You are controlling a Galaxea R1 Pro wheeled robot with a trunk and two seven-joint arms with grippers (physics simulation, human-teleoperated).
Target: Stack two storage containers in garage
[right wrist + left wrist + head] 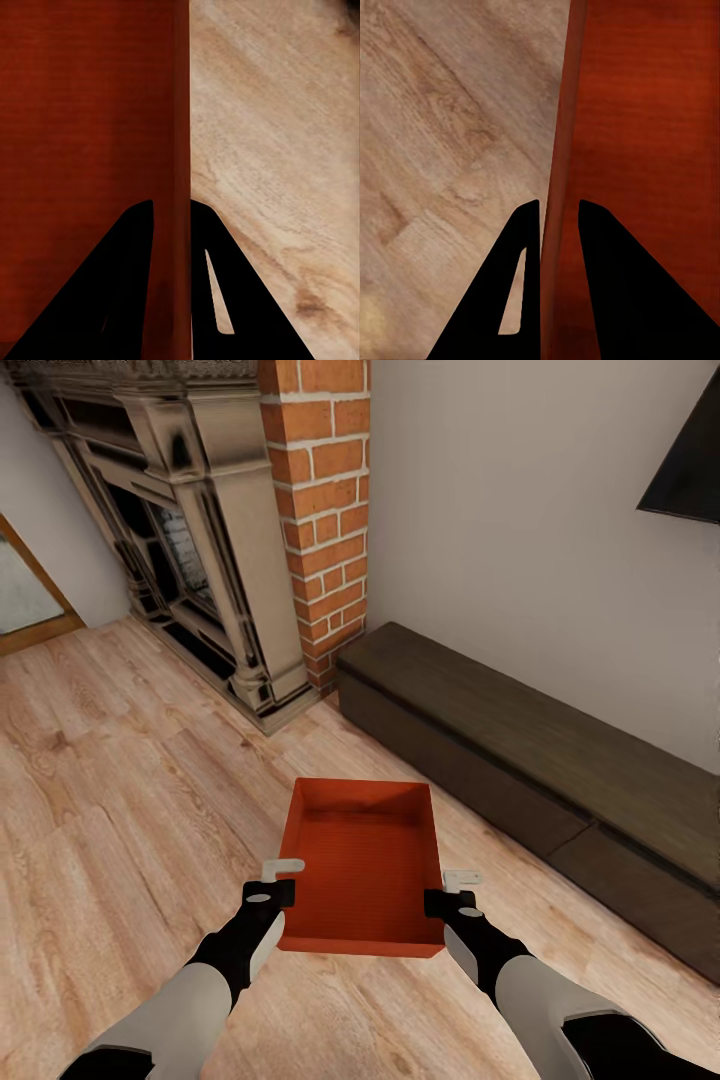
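You have one box [362,865] pinched between both arms, held out in front of you over the wood floor [130,790], open side up and nothing in it. Its long axis runs straight away from you, toward the brick chimney [322,510], so the two long walls are the ones you are gripping. The left claw [283,876] straddles the left long wall near the box's near end: in the left wrist view one finger sits outside the wall and the other inside — the jaws closed down on that thin edge [556,225]. The right claw [458,888] mirrors it on the right long wall, and the right wrist view shows the wall [174,225] clamped between its two fingers the same way. Both grips sit close to the end nearest you, so most of the box hangs out beyond the claws; expect it to want to tip down at its far end if either pinch loosens.

The box lies level and clear of the dark bench [540,760], which runs off to its right along the wall. The fireplace [200,560] stands beyond the box and to its left. You are in the living room, so the carry to the garage is all ahead. Keep both arms moving together — any spread between them will pull on those thin walls.
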